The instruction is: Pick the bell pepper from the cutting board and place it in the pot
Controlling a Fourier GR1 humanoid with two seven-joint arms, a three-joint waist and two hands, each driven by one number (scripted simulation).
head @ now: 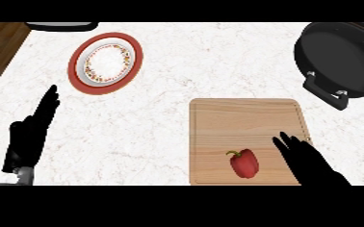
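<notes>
The red bell pepper (244,163) lies on its side near the front edge of the wooden cutting board (241,120), stem pointing away toward the left, and nothing is holding it yet. The right hand (307,159) is over the board just to the pepper's right, fingers straight and spread, close beside it but apart; I'd say it is lined up that way so it can close in from the side and wrap the pepper. The black pot (334,57) sits well off at the far right corner of the marble counter (185,67), its handle turned toward the board, so the carry looks like a lift and a swing away and to the right. The left hand (30,132) rests open near the left edge, fingers up, out of the way. A red-rimmed plate (105,62) sits at the far left, playing no part. The pick step looks barely begun
</notes>
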